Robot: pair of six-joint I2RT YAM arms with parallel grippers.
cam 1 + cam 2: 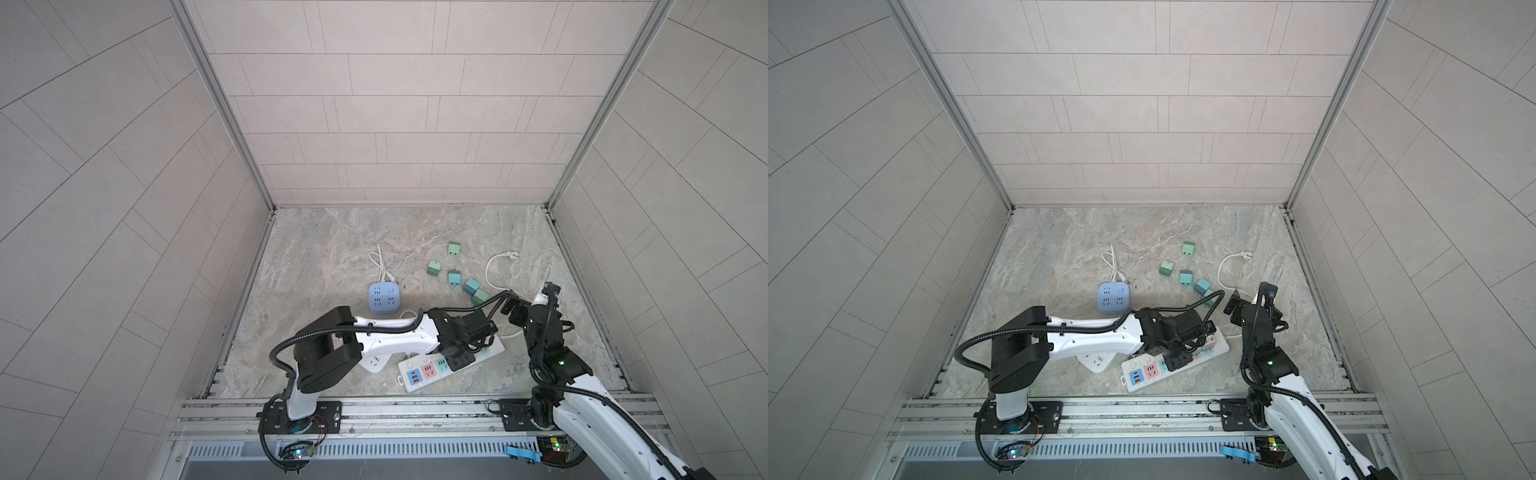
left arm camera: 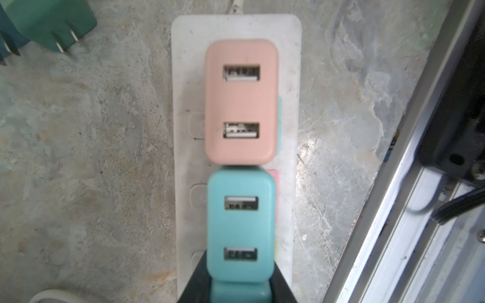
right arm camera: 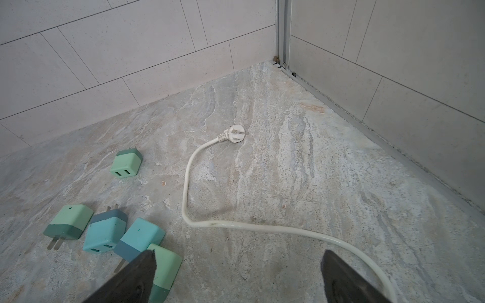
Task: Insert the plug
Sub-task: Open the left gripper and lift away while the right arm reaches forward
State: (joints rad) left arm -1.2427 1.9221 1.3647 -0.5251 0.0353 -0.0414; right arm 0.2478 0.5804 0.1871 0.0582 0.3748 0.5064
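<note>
- Left wrist view: the left end effector [image 2: 240, 259] pinches the teal plug [image 2: 240, 228], which stands on the white power strip [image 2: 183, 78] — with another teal plug [image 2: 241, 102] beside it.
- How deep its prongs sit is hidden.
- Right wrist view: the right end effector [image 3: 239, 254] is spread wide above the desk [image 3: 315, 170] — loose green plugs [image 3: 126, 164] and a white cord [image 3: 186, 183] lie near.

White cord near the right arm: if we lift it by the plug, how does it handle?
Probably floppy: the white cord lies in loose curves, so it should sag and trail rather than hold shape. Its plug looks small, so likely light. A sideways push would likely just bend the cord, not slide it whole.
</note>
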